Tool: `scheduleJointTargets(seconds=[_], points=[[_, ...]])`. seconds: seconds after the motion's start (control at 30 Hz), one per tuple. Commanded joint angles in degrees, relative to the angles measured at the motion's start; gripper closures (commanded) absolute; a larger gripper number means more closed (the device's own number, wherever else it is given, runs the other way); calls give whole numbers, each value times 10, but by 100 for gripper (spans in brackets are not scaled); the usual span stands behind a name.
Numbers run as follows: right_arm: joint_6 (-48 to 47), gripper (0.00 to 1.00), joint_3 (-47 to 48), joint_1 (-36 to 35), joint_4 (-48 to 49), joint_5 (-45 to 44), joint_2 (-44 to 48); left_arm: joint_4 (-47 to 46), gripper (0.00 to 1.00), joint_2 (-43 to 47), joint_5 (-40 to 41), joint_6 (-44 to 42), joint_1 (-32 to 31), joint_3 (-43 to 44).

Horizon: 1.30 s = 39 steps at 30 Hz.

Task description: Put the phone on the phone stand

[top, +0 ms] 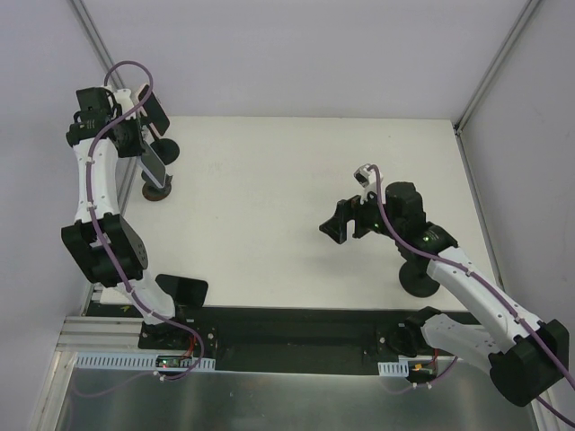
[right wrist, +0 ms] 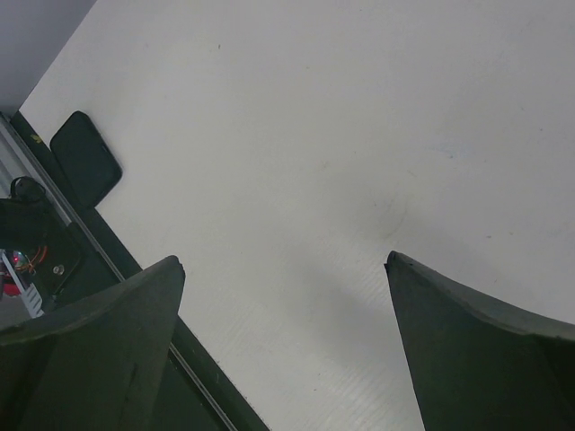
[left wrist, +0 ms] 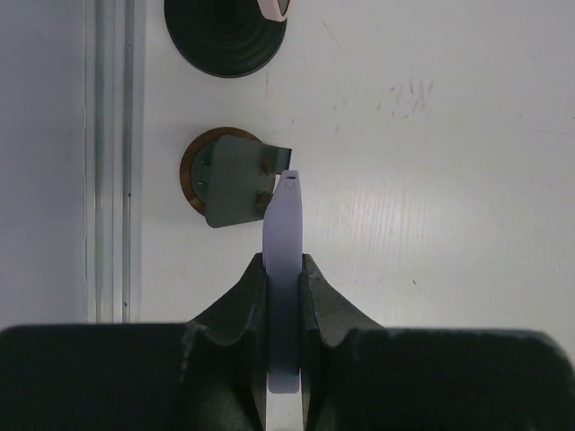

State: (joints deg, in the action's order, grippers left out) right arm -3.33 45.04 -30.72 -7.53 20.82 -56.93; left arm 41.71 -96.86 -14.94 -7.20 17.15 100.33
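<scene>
My left gripper (left wrist: 286,262) is shut on the phone (left wrist: 285,229), a thin pale slab seen edge-on in the left wrist view. The phone's far end hangs right beside the grey plate of the phone stand (left wrist: 225,184), which has a round brown base. I cannot tell if they touch. From above, the phone (top: 153,164) tilts over the stand (top: 155,190) at the table's far left, with the left gripper (top: 135,142) above it. My right gripper (top: 344,224) hovers open and holding nothing over the middle right of the table (right wrist: 296,117).
A black round base with a dark stem (left wrist: 226,31) stands just beyond the stand. A dark flat pad (top: 184,289) lies at the near edge by the left arm's base. A black disc (top: 418,278) sits under the right arm. A white wall runs close along the left.
</scene>
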Motion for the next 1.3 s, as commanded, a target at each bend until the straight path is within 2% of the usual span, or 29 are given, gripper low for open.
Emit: scheduleJointTargets(seconds=[0.0,0.2,0.47,0.97,1.27], points=[[12,3,1,2,23,30,14,-72,100,-16,-53,-25,24,50],[7,3,0,4,24,31,17,-80,100,-46,-93,-26,59,53],[10,3,4,8,29,38,4,-80,100,-74,-144,-32,73,51],[15,3,6,8,37,43,10,-81,100,-98,-143,-46,73,28],[17,3,0,9,45,51,9,-83,100,-101,-170,-53,72,4]])
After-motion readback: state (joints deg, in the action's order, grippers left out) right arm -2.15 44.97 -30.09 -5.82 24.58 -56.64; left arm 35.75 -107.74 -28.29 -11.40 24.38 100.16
